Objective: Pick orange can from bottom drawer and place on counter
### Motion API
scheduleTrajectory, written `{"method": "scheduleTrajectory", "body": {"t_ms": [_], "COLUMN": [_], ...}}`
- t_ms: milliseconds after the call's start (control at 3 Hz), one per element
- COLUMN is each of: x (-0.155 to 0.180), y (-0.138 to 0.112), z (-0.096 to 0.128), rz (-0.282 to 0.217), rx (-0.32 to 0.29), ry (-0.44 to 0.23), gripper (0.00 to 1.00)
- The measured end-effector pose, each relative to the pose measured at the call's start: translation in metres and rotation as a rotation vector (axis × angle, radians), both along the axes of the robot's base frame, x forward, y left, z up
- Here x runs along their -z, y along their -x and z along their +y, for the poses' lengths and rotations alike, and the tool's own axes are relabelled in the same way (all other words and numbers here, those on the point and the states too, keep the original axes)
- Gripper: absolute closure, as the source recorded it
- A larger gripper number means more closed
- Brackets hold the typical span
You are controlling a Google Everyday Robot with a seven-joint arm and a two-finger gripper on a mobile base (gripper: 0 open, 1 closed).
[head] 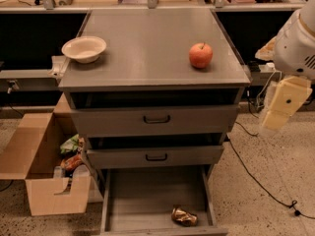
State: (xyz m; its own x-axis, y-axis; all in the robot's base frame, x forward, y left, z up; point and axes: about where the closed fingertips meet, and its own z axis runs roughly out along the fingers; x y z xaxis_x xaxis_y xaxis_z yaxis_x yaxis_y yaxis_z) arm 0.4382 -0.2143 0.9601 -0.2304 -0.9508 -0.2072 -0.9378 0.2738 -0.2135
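Cardboard box (34,166): on the floor at 9 o'clock of the drawers, flaps open, out of my path.
Bowl (83,48): on the bench (147,43), toward its 10 o'clock corner.
Bottom drawer (147,195): pulled out, with the two drawer fronts above it.
Orange can (184,216): lying in the bottom drawer at 5 o'clock, close to the front lip and near the right wall.
Apple (201,55): on the bench at 2 o'clock; the middle looks the best landing spot.
End effector (274,117): off the bench's right edge at 3 o'clock, level with the upper drawer front, well apart from the can. The fingers are apart.
Arm pose: white segment enters from upper right; the cream link slopes toward 7 o'clock.
Step in hand: the reach, I judge. I should come over the tray from its front, clear of the overhanging fronts, descend straight, and clamp gently. Creased metal may slip.
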Motion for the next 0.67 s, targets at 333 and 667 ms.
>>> {"method": "scheduleTrajectory", "body": {"t_ms": [333,667], "x": [0.028,0.101], "y": [0.007,0.023], "z": [0.013,0.031], "rz": [0.011,0.065], "rx": [-0.036,-0.079], "ry": [-0.009,-0.076], "gripper": [0.00,0.00]}}
